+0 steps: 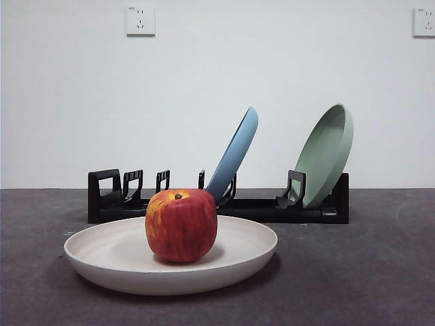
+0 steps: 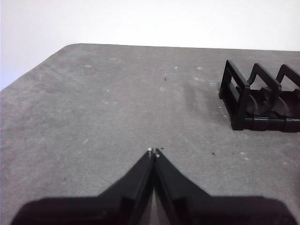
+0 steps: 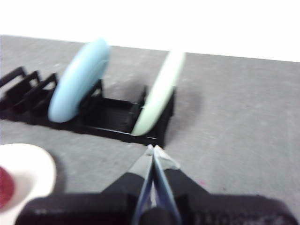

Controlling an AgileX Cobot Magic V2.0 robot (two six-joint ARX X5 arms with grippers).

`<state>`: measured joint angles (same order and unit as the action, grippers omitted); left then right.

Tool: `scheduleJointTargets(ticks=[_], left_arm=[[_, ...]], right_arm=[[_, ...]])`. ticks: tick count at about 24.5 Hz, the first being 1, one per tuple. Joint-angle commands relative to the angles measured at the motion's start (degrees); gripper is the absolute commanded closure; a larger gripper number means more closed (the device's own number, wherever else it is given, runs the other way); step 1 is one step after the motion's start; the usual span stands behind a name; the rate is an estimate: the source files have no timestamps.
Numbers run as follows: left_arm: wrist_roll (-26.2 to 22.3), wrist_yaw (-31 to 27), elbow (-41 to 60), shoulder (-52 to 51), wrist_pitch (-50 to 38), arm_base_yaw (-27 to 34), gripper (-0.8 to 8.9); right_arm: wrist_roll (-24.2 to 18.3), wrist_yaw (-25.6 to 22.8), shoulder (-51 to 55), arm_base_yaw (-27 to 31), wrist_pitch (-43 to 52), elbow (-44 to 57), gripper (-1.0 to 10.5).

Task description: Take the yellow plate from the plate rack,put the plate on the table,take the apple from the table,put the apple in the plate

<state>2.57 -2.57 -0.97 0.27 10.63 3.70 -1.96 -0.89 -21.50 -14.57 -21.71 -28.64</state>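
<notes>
Red apple [image 1: 181,225] sits upright in cream yellow plate [image 1: 109,252] before the plate rack [image 1: 272,207].

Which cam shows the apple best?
Front view: the apple is whole, sharp and centred, sitting in the yellow plate. The right wrist view catches only a blurred red sliver at the frame edge; the left wrist view shows none of it.

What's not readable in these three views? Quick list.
- Front view: the apple hides part of the plate rack; no arm is in frame.
- Left wrist view: rack end cut off by the edge; plates and apple out of frame.
- Right wrist view: motion blur smears the light blue plate and pale green plate; the yellow plate and apple are cut off at the edge.
</notes>
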Motion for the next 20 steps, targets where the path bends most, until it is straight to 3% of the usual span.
scheduleJointTargets(ticks=[1,5,20], left_arm=[[-0.7,0.1,0.8,0.0,-0.1,0.2,8.16],[-0.7,0.0,0.8,0.0,-0.1,0.2,8.16],[-0.7,0.0,0.8,0.0,-0.1,0.2,8.16]], right_arm=[[-0.6,2.8,5.4,3.8,5.6,6.7,9.5],[-0.6,4.0,12.3,7.8,14.9,17.0,9.5],[1.1,4.0,20.3,8.2,15.2,27.9,9.5]])
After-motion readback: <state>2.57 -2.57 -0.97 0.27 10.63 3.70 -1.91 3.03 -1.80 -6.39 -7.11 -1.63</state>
